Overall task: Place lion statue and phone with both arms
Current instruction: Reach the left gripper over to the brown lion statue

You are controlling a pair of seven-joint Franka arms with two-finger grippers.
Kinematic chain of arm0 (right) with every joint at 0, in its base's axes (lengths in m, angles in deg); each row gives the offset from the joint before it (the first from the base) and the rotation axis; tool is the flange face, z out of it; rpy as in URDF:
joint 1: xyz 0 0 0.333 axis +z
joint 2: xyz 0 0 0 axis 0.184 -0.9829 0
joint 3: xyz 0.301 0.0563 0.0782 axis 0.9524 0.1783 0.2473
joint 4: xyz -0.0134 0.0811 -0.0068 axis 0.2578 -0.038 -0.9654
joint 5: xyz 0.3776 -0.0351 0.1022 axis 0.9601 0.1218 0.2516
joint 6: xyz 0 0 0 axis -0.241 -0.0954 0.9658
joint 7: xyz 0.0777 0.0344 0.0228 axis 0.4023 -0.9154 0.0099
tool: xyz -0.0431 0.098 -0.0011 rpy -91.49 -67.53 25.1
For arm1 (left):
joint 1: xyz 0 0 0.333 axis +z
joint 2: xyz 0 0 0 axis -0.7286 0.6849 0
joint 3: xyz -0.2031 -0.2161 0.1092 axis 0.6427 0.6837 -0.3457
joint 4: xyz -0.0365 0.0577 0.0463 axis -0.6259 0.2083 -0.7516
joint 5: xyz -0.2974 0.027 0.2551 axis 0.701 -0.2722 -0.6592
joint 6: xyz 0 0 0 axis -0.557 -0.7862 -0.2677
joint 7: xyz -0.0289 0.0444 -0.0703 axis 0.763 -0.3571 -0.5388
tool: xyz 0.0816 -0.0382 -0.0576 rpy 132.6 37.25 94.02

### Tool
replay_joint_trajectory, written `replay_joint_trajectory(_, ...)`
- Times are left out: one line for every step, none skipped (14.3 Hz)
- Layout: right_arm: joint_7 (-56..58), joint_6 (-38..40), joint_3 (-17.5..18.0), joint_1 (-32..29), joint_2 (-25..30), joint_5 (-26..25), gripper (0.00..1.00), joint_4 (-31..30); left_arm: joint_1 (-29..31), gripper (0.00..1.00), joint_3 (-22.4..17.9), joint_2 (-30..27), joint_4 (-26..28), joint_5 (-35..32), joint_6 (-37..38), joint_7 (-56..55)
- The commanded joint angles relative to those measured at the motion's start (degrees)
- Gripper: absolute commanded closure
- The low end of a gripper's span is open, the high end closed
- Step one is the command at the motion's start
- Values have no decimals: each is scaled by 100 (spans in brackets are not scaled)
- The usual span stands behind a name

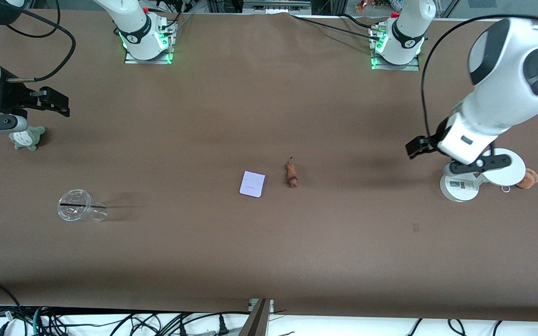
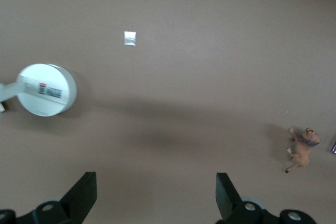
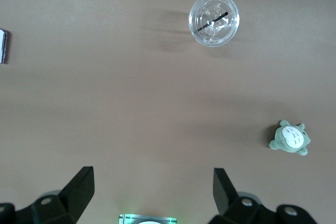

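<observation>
The lion statue [image 1: 291, 174], a tiny orange-brown figurine, stands on its legs near the middle of the brown table. The phone [image 1: 252, 184], a pale lavender slab, lies flat beside it toward the right arm's end. My left gripper [image 1: 417, 146] hangs open and empty over the table by the white stand. In the left wrist view the gripper [image 2: 156, 195] shows bare table between its fingers, with the lion statue [image 2: 303, 148] off to one side. My right gripper [image 1: 59, 102] is open and empty above the grey-green plush. The right wrist view shows the gripper [image 3: 152, 192] and the phone's edge [image 3: 2, 45].
A clear plastic cup [image 1: 76, 205] lies toward the right arm's end, nearer the front camera than the grey-green plush [image 1: 27, 138]. A white round-based stand [image 1: 460, 186] and an orange-brown plush with a keyring [image 1: 527, 178] sit at the left arm's end.
</observation>
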Motion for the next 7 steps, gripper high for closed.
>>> replay_joint_trajectory(-26,37,3,-6,-43,0,0,124,-38,0,249,361,-58,-118,-373,-657)
replay_joint_trajectory(-35,37,3,-6,-43,0,0,124,-91,0,284,457,-75,-118,-497,-824)
replay_joint_trajectory(-35,37,3,-6,-43,0,0,124,-152,0,284,563,-102,-100,-594,-956)
replay_joint_trajectory(-35,37,3,-6,-43,0,0,124,-214,0,284,651,-119,-74,-690,-1071)
replay_joint_trajectory(-26,37,3,-6,-43,0,0,124,-319,0,284,756,-128,-57,-822,-1237)
replay_joint_trajectory(-26,37,3,-15,-43,0,0,124,-442,0,284,862,-128,-56,-989,-1474)
replay_joint_trajectory(-26,37,3,-15,-43,0,0,124,-599,0,284,976,-128,-91,-1147,-1746)
